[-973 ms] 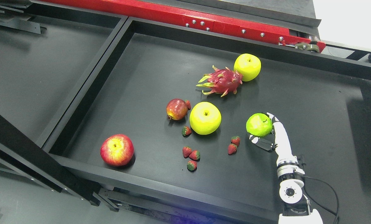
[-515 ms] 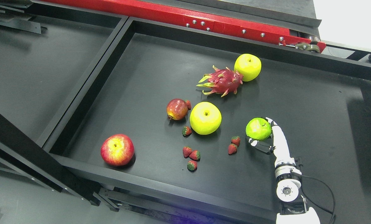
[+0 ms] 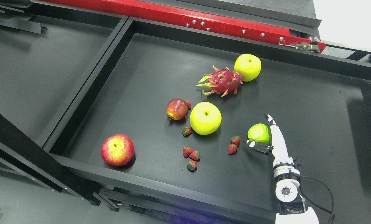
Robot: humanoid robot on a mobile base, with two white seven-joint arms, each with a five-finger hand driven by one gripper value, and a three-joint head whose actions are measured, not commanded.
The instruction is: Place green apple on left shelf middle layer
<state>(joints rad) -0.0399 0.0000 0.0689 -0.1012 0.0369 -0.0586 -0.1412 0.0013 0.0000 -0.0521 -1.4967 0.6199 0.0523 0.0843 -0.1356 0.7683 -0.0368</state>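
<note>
The green apple [image 3: 258, 133] lies on the black shelf tray [image 3: 313, 102], right of the middle. My right hand [image 3: 258, 130], white with dark joints, comes up from the bottom right and stands right beside the apple. Its fingers [image 3: 274, 133] stretch straight along the apple's right side, and the thumb [image 3: 254, 145] reaches under the apple's near side. The fingers are spread, not curled over the fruit, so the hand is open. The left arm is out of view.
On the same tray lie two yellow apples [image 3: 205, 118] [image 3: 247, 67], a dragon fruit [image 3: 222, 81], a pomegranate [image 3: 176, 109], a red apple [image 3: 117, 149] and several strawberries [image 3: 232, 148]. A second black tray [image 3: 33, 68] lies to the left, and a red beam [image 3: 173, 14] runs behind.
The green apple has come down toward the near side with the hand. The fingers, curled against the apple before, now stand straight beside it.
</note>
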